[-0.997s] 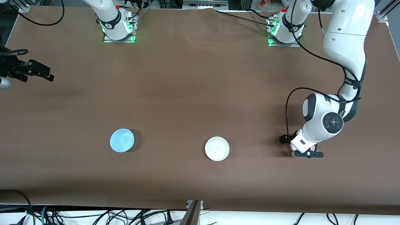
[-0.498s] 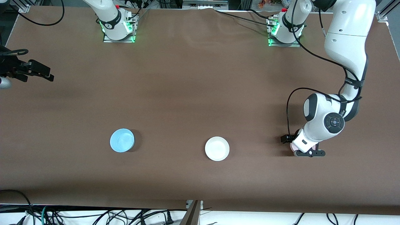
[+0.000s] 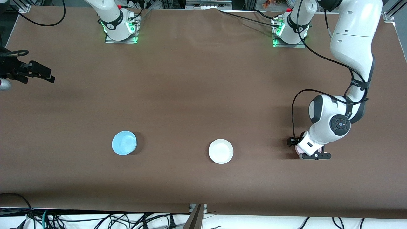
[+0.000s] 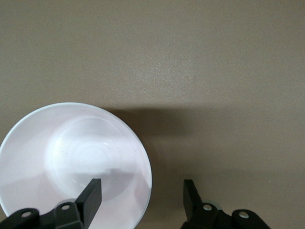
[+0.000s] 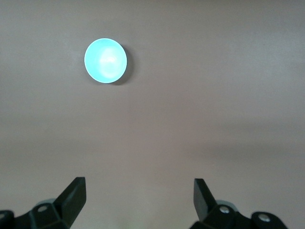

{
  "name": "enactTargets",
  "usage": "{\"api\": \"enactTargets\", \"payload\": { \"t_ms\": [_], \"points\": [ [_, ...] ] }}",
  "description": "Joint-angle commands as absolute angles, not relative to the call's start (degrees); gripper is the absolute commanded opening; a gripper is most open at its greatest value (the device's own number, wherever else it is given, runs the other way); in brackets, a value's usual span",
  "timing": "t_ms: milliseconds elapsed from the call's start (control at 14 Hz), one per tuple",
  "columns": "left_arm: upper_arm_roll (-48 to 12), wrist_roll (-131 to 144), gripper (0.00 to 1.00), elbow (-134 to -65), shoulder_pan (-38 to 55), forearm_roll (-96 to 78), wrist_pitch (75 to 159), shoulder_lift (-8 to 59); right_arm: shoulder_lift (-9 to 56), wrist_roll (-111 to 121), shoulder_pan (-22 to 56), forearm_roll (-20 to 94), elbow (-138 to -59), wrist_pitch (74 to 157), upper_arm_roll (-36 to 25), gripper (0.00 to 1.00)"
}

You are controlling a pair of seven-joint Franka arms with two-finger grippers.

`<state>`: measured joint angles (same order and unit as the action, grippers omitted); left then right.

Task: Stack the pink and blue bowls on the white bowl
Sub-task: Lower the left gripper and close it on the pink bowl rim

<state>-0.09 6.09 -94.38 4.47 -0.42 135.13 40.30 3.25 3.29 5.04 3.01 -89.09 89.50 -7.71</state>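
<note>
The pale pink bowl point(image 4: 71, 157) sits on the table toward the left arm's end; in the front view only a sliver point(image 3: 297, 149) shows under the left hand. My left gripper point(image 4: 143, 188) point(image 3: 307, 152) is open and low over it, one finger inside the bowl, the other outside, the rim between them. The white bowl point(image 3: 221, 151) sits near the table's middle. The light blue bowl point(image 3: 124, 142) point(image 5: 106, 60) sits toward the right arm's end. My right gripper point(image 3: 47, 75) point(image 5: 139, 188) is open and empty, waiting high at the right arm's end.
The brown table cover point(image 3: 197, 89) carries only the three bowls. The two arm bases point(image 3: 120, 28) point(image 3: 287, 31) stand along the edge farthest from the front camera. Cables hang below the nearest edge.
The left hand has shifted slightly toward the left arm's end over the pink bowl. The right arm and the other bowls have not moved.
</note>
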Motion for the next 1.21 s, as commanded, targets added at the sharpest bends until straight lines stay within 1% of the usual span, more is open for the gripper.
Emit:
{"api": "enactTargets", "payload": {
  "t_ms": [0, 71, 214, 498, 712, 783, 854, 1068, 1139],
  "points": [
    [-0.2, 6.6, 0.72, -96.1, 4.5, 0.4, 135.7, 38.7, 3.3, 3.9, 4.4, 3.5, -89.0, 91.2, -7.6, 1.00],
    [-0.1, 6.7, 0.70, -96.3, 4.8, 0.6, 135.8, 38.7, 3.3, 4.0, 4.4, 3.6, -89.0, 92.1, -7.6, 1.00],
    [-0.2, 6.7, 0.69, -96.3, 4.9, 0.7, 135.7, 38.7, 3.3, 4.0, 4.4, 3.6, -89.0, 92.5, -7.6, 1.00],
    [-0.2, 6.6, 0.60, -96.8, 5.0, 0.9, 135.8, 38.7, 3.6, 4.0, 4.4, 3.5, -89.0, 92.5, -7.6, 1.00],
    [-0.1, 6.1, 0.58, -96.8, 4.9, 0.9, 135.8, 38.7, 3.6, 4.1, 4.3, 3.5, -89.0, 92.5, -7.6, 1.00],
    [-0.1, 5.9, 0.54, -96.8, 4.9, 0.9, 135.8, 38.7, 3.6, 4.1, 4.3, 3.5, -89.0, 92.5, -7.6, 1.00],
    [-0.1, 5.9, 0.54, -96.8, 4.9, 0.9, 135.8, 38.8, 3.6, 4.1, 4.3, 3.5, -89.0, 92.5, -7.6, 1.00],
    [-0.1, 5.9, 0.40, -96.9, 4.9, 0.9, 135.8, 38.8, 3.6, 4.0, 4.3, 3.4, -89.0, 92.5, -7.6, 1.00],
    [-0.1, 5.9, 0.37, -96.9, 4.9, 0.9, 135.8, 38.8, 3.6, 4.0, 4.4, 3.4, -89.0, 92.5, -7.6, 1.00]
  ]
}}
